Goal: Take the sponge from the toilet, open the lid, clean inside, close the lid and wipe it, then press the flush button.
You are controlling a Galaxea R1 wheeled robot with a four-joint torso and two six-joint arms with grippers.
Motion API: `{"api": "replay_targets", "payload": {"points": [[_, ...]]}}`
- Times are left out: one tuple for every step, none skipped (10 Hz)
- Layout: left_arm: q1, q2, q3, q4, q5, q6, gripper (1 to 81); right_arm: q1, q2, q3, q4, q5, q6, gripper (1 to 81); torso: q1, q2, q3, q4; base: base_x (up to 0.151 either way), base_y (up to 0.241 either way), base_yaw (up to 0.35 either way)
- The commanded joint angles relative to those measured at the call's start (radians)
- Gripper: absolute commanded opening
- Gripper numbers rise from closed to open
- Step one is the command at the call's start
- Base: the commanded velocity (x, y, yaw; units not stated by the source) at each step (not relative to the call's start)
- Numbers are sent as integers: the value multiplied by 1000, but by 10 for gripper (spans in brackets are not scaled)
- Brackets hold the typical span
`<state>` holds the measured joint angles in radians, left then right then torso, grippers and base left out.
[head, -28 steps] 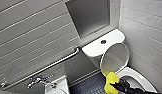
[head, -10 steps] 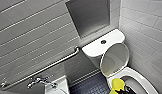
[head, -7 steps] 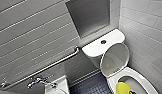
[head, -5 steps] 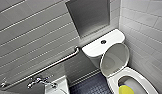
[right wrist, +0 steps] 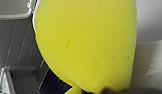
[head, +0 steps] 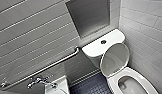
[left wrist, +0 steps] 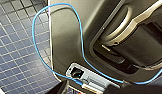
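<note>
Grey tiled wall (head: 34, 37) was seen across the left of the head view, and white tiled wall (head: 147, 27) was seen on the right. A dull grey recessed panel (head: 89, 16) was set in the grey wall above the toilet (head: 97, 50). The toilet was placed in the corner between the two walls, and its tank top (head: 112, 37) was seen flat below the panel. The lid (head: 114, 60) was raised, with its hollow inner side turned to the camera and its hinged end low at the bowl (head: 132, 85). The bowl was left open, and its white seat ring was seen around a grey inside. Dark blue small-tiled floor (head: 89, 86) was seen beside the toilet and again in the left wrist view next to the robot's grey housing (left wrist: 67, 37). A long steel grab bar (head: 47, 67) was fixed slanting along the grey wall. A white sink (head: 59, 86) was cut by the lower edge, with a chrome faucet (head: 37, 81) just beside it.

The sponge (right wrist: 87, 42) was seen large and bright yellow in the right wrist view, held off the floor with white ceramic beside it. It was pinched at its lower end by the right claw (right wrist: 107, 91). The left claw was open. A thin blue cable (left wrist: 34, 37) was looped over the housing. A round flush button (head: 103, 41) was seen on the tank top.
</note>
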<state>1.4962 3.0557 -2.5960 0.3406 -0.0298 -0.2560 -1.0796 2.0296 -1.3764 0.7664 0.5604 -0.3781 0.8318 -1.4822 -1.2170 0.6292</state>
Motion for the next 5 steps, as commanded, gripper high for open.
{"api": "replay_targets", "payload": {"points": [[16, -27, -6, 3, 77, 24, 811, -105, -87, 77, -41, 9, 28, 10, 0, 0, 0, 0, 0, 0, 0], [11, -27, -6, 3, 77, 27, 811, -162, -84, 82, -74, 24, 39, 10, 0, 0, 0, 0, 0, 0, 0], [2, -27, -6, 3, 77, 26, 811, -223, -54, 70, -93, 27, 36, 10, 0, 0, 0, 0, 0, 0, 0], [-3, -27, -6, 1, 79, 26, 811, -272, -13, 42, -98, 30, 36, 10, 0, 0, 0, 0, 0, 0, 0], [-6, -26, -4, 1, 77, 27, 811, -314, 43, -9, -111, 26, 33, 10, 0, 0, 0, 0, 0, 0, 0]]}}
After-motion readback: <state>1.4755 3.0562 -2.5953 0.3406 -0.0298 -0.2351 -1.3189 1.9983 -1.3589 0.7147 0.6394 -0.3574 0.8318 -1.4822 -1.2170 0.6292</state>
